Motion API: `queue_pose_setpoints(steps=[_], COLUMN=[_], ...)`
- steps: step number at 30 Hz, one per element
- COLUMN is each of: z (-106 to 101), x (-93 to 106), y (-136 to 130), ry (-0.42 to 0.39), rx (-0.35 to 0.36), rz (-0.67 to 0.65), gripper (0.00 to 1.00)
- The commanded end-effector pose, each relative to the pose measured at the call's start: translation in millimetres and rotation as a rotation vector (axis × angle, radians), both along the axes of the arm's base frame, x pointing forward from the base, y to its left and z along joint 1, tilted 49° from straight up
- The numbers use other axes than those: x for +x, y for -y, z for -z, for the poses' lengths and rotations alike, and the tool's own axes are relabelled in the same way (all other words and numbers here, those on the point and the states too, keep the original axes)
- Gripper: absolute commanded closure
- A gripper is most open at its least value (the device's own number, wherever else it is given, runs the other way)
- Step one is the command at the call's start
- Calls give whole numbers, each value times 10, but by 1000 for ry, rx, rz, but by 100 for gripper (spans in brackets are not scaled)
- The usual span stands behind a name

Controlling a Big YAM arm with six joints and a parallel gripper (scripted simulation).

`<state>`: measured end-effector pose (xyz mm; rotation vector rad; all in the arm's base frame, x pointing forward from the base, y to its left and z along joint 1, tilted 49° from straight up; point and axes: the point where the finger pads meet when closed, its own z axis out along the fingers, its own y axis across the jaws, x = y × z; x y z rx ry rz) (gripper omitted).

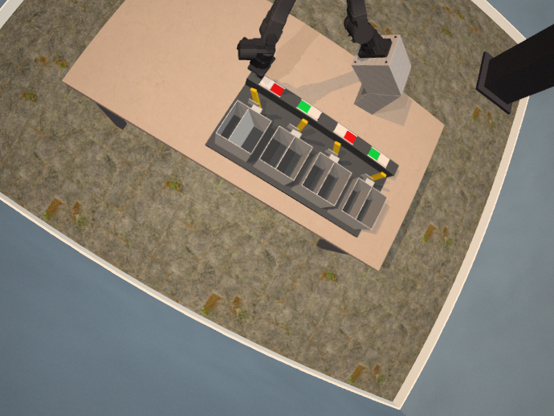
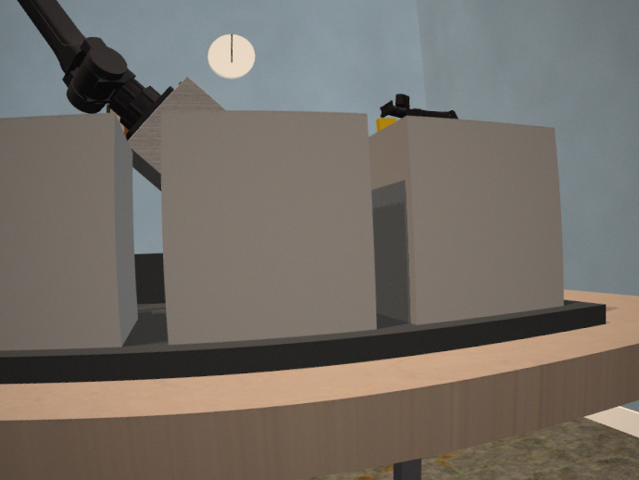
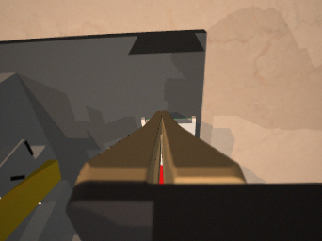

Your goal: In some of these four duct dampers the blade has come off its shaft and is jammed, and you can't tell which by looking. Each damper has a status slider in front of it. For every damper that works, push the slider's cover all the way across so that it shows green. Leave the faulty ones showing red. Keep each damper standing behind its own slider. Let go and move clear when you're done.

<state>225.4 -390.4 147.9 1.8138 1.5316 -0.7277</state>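
As I watch from overhead, the arm (image 1: 274, 24) (image 2: 97, 64) reaches out of the top of the frame from its base and comes back down, bent at the wrist, over the left end of the slider rail (image 1: 325, 121). The claw (image 1: 260, 71) (image 3: 161, 119) points down at that end, its tips pressed together with nothing pinched between them; I can't tell whether they touch the slider.

Left to right along the rail, the first status slider (image 1: 270, 87) (image 3: 187, 126) shows red, with its white cover toward the rail's left end. Behind it stands the first damper (image 1: 242, 128), with a pale panel inside and a yellow lever (image 1: 255, 97) (image 3: 29, 199) reaching toward the rail. The second slider (image 1: 309, 109) shows green, and the second damper (image 1: 285, 153) stands behind it with its yellow handle (image 1: 302, 124) angled. Next on the rail, the third slider (image 1: 344, 132) shows red, with the third damper (image 1: 326, 179) behind. The fourth slider (image 1: 380, 157), near the rail's right end, shows green; the fourth damper (image 1: 364, 202) is behind it.

Across the rail from the dampers, near its right half, the arm's grey pedestal (image 1: 380, 80) (image 2: 191, 97) stands on the table (image 1: 147, 71) (image 2: 319, 372). From the side, I see a round clock (image 2: 231, 56) high on the wall beyond the rail.
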Motion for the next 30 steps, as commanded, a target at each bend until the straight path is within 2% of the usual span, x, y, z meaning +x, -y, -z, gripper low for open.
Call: queue_pose_setpoints(steps=[1, 3, 6, 30], z=[196, 196, 51, 47], x=[12, -43, 4, -7], y=[-126, -93, -16, -28], ry=[-71, -71, -48, -43], rx=[48, 48, 22, 21], rz=[-46, -32, -28, -24], gripper=[100, 100, 100, 100])
